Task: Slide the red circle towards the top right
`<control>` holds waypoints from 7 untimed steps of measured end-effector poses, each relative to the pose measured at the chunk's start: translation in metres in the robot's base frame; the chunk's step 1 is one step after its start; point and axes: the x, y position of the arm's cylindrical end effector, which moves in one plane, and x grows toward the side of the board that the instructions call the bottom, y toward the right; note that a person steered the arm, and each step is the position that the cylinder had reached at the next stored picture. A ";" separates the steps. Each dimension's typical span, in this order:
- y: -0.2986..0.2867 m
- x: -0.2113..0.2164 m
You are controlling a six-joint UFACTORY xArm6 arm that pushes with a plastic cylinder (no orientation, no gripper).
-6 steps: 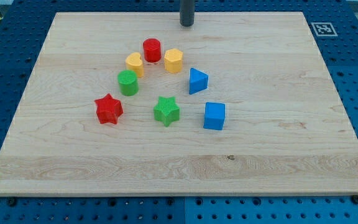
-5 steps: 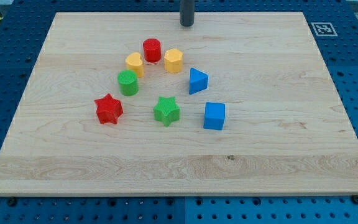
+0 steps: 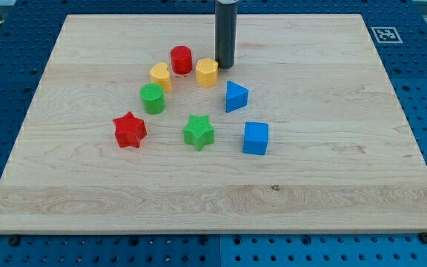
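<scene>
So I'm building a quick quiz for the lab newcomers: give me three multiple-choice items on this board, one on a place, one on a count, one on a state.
1. Where is my tip relative to the red circle?
A. the view's right
B. the view's left
C. on top of it

2. How many blocks are blue?
A. one
B. two
C. four

3. Is my tip touching the red circle?
A. yes
B. no, a yellow block lies between
C. no, a green star lies between

Answers:
1 A: the rod ends right of the circle.
2 B: only the blue triangular block and blue cube.
3 B: the yellow block sits between them, right beside the tip.
</scene>
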 end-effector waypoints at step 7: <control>-0.129 -0.003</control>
